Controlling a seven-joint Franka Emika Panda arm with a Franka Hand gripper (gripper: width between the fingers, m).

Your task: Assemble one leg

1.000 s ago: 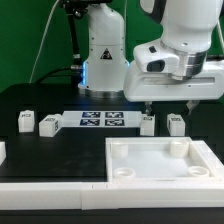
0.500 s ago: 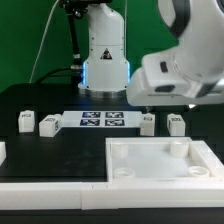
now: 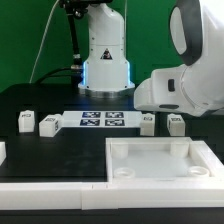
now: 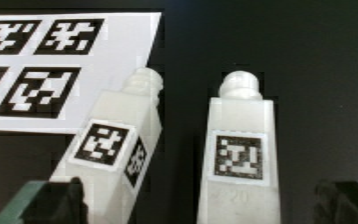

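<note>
The jaws of the gripper [image 4: 197, 205] stand wide apart, holding nothing. Before their gap, a first leg [image 4: 119, 140] and second leg [image 4: 240, 135] lie side by side, with the marker board [image 4: 51, 60] beyond.

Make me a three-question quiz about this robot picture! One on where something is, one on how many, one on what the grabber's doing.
1. Where is the thin flat white marker board?
A. on the floor
B. on the black table, between two pairs of small white boxy plastic legs
C. standing upright

2. How many legs does the wrist view show?
A. one
B. two
C. five

3. The two-finger gripper is
A. open
B. shut on a leg
C. shut on the marker board

Answers: 1 B, a pair stands past each end; 2 B, two are side by side; 3 A, its fingers sit wide apart outside both legs.
</note>
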